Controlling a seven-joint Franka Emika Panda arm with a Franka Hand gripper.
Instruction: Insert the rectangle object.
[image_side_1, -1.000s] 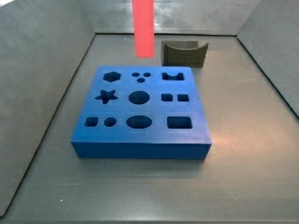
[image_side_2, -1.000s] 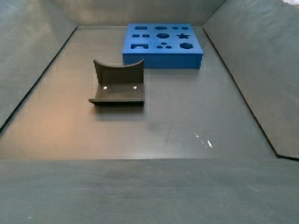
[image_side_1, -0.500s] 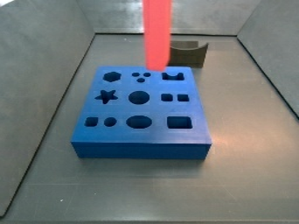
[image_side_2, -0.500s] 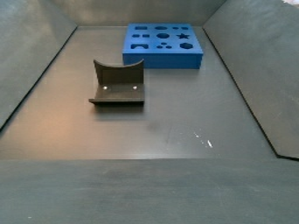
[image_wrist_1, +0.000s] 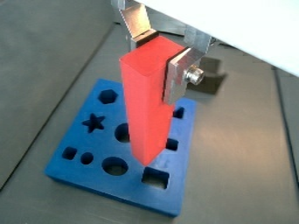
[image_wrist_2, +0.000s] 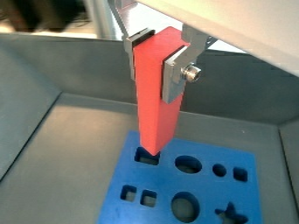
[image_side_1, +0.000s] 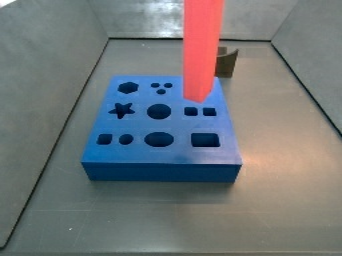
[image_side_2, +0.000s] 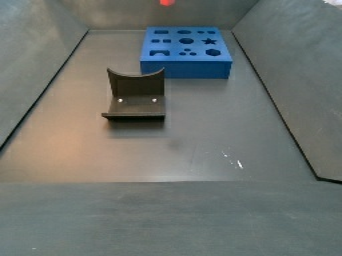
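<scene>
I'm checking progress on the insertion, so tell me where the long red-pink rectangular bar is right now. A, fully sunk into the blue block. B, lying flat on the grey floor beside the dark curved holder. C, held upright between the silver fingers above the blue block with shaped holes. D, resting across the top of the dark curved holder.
C: in both wrist views the long red-pink rectangular bar hangs upright, clamped by the gripper, its lower end above the blue block with shaped holes.

One blue block (image_side_1: 163, 162) is seen; one star-shaped hole (image_side_1: 123, 110) is counted in it, the other holes being partly covered; one rectangle object (image_side_1: 202, 50) is seen above the block; one gripper (image_wrist_1: 158, 54), with two fingers (image_wrist_1: 176, 77), is placed above the block, closed around that bar; one dark grey curved holder (image_side_2: 134, 95) is counted, apart from the block.
</scene>
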